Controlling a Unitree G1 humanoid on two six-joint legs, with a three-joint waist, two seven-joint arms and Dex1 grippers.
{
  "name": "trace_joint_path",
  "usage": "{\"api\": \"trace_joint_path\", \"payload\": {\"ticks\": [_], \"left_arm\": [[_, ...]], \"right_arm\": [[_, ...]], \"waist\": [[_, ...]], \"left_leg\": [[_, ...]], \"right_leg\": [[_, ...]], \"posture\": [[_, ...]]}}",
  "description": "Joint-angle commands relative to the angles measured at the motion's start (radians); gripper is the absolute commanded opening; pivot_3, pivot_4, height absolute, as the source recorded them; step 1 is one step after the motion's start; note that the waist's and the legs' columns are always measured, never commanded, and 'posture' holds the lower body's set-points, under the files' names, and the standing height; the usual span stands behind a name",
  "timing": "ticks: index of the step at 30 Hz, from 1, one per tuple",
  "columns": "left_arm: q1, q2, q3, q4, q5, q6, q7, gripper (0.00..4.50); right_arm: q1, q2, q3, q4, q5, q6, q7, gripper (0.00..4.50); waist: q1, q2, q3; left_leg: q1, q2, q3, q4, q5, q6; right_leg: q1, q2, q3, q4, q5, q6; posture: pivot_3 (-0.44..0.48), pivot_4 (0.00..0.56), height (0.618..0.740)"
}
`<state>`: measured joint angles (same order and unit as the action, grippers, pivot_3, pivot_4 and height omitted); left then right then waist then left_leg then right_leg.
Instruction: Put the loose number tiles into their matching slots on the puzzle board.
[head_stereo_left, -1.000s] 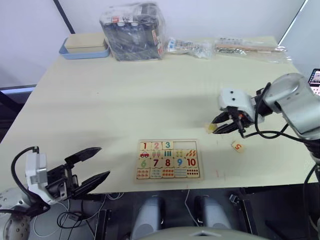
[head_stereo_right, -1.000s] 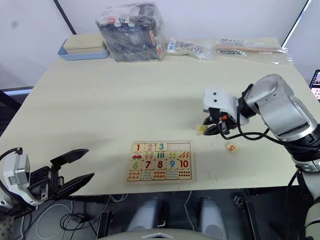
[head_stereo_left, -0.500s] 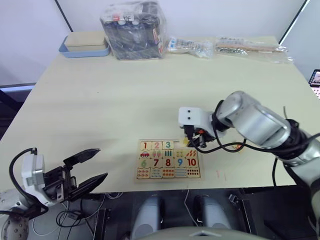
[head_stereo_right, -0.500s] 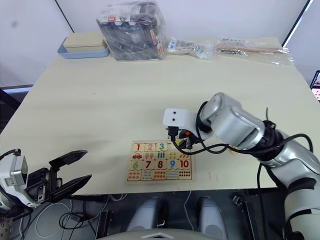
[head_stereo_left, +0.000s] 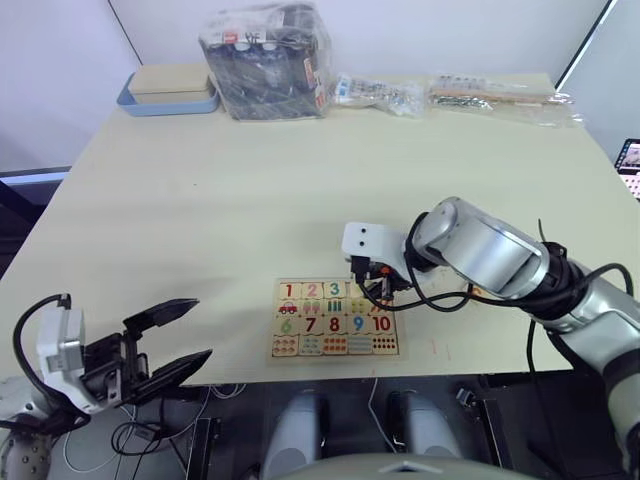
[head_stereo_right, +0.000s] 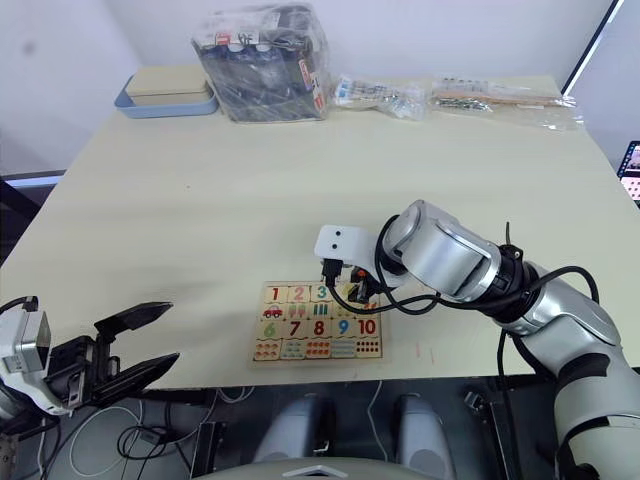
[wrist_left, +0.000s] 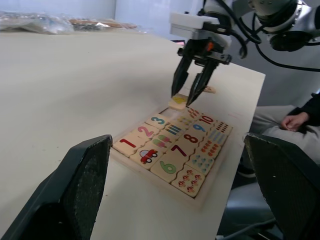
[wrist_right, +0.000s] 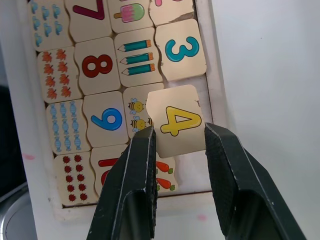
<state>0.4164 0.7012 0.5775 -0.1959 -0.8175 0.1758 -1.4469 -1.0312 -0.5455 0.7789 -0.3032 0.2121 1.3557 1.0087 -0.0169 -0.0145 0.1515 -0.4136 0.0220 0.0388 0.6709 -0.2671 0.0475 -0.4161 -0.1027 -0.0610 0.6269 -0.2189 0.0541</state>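
The right tool (wrist_right: 177, 145) pinches a pale wooden tile printed with a yellow 4 (wrist_right: 176, 121) between its two black fingers, holding it just above the far edge of the puzzle board (head_stereo_left: 338, 320). The tile hangs over the open slot beside the blue 3 tile (wrist_right: 183, 51), tilted and overlapping the bee picture square (wrist_right: 135, 112). On the board, the 1 (head_stereo_left: 290, 292), 2 (head_stereo_left: 313, 291) and 3 already sit in the top row, with printed squares 6 to 10 below. The board lies near the front edge of the pale surface (head_stereo_left: 250, 200). The left tool (head_stereo_left: 170, 340) hovers low off the front left corner of the surface, well apart from the board, its fingers spread wide and empty. Along the far edge lie a blue tray (head_stereo_left: 168, 93), a plastic-wrapped bundle (head_stereo_left: 268, 62) and flat clear packets (head_stereo_left: 500, 93).
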Motion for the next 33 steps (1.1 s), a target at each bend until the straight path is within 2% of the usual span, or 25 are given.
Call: {"api": "trace_joint_path", "payload": {"ticks": [1, 16, 33], "left_arm": [[-0.005, 0.017, 0.011, -0.017, -0.006, 0.002, -0.012, 4.5], [-0.012, 0.015, 0.01, -0.046, 0.003, 0.02, 0.011, 4.5], [0.003, 0.013, 0.013, -0.066, 0.004, 0.022, 0.028, 4.5]], "right_arm": [[-0.028, 0.009, 0.003, 0.007, 0.013, -0.016, -0.022, 0.84], [-0.033, 0.06, 0.028, 0.061, 0.021, -0.024, -0.087, 0.84], [-0.03, 0.053, 0.045, 0.072, 0.035, -0.035, -0.11, 0.84]], "waist": [[0.0, 0.0, 0.0], [0.0, 0.0, 0.0], [0.0, 0.0, 0.0]], "left_leg": [[0.0, 0.0, 0.0, 0.0, 0.0, 0.0], [0.0, 0.0, -0.001, 0.0, 0.001, -0.001], [0.0, 0.0, -0.001, 0.0, 0.001, -0.001]], "right_leg": [[0.0, 0.001, 0.0, 0.0, 0.0, 0.0], [0.001, 0.002, 0.0, 0.0, 0.0, 0.0], [0.001, 0.004, 0.0, 0.0, 0.0, 0.0]], "posture": [[0.0, 0.15, 0.74], [0.0, 0.15, 0.74], [0.0, 0.15, 0.74]]}}
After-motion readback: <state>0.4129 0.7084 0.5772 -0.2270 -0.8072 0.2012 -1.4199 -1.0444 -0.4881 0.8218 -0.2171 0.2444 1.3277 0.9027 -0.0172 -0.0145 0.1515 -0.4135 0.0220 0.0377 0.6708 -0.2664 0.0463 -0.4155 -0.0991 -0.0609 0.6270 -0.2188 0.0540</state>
